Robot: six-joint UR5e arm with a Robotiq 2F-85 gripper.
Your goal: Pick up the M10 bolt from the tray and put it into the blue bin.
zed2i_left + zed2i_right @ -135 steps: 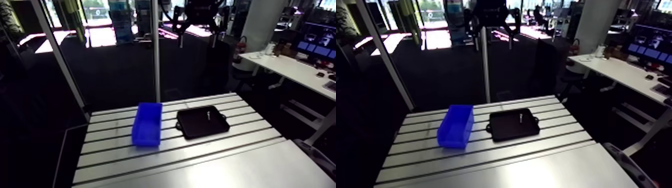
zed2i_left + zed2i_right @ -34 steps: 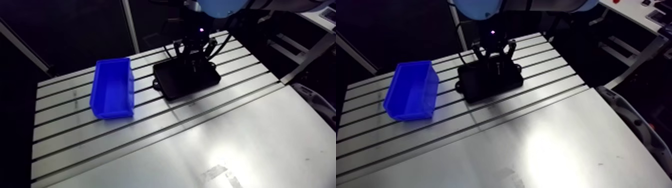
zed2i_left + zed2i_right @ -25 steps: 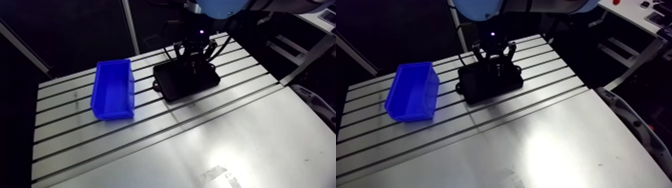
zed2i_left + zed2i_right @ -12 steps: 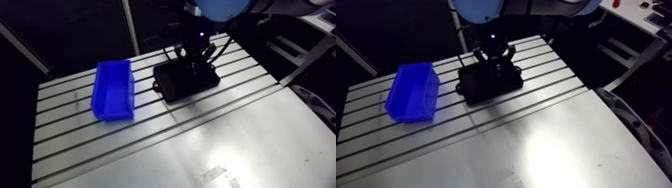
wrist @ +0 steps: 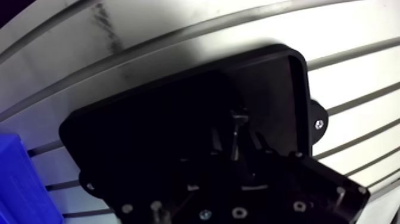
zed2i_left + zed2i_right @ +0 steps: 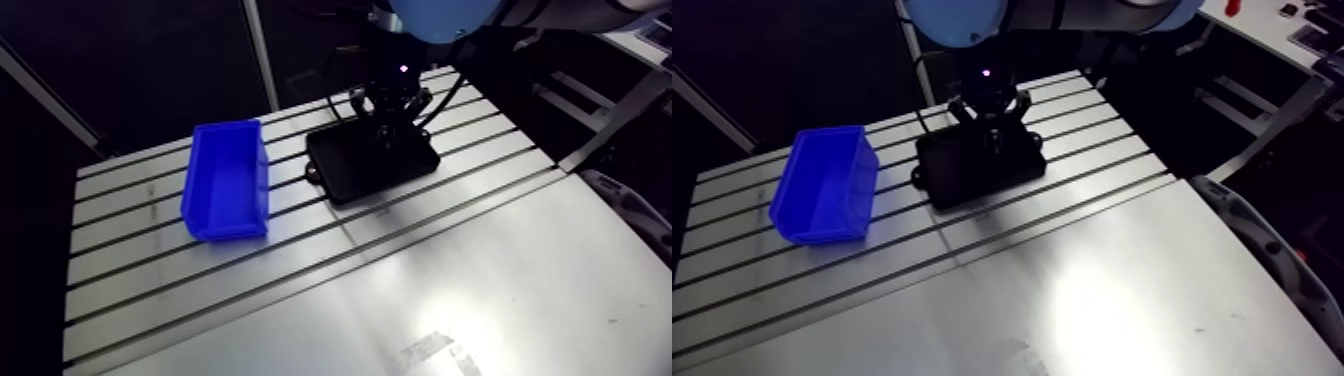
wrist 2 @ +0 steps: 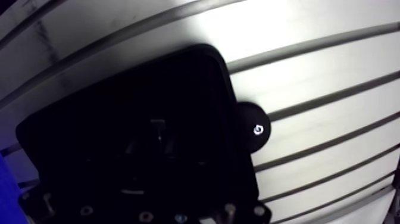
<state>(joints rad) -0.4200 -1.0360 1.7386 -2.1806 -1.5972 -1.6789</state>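
One blue plastic open-topped bin sits on the left part of the slotted aluminium table, long side running across the slots, upright. Strip of bare table between it and the next item, not touching.

Right of the bin: flat black rectangular tray with a raised rim, lying flat on the table, small round mounting lug with a bright screw on its end; another lug shows on the bin-side end in the arm view. Tray is slightly skewed relative to the slots.

Small grey metal M10 bolt is inside the tray, in the half away from the bin, a little past the middle. It is not in the bin.

Two-finger black Robotiq gripper hangs low over that same half of the tray, right above the bolt; in the wrist view the bolt shows just ahead of the gripper body. Gripper is dark against the dark tray, so cannot tell whether it is closed on the bolt or clear of it.

Right of the tray: plain table, slots then smooth plate.
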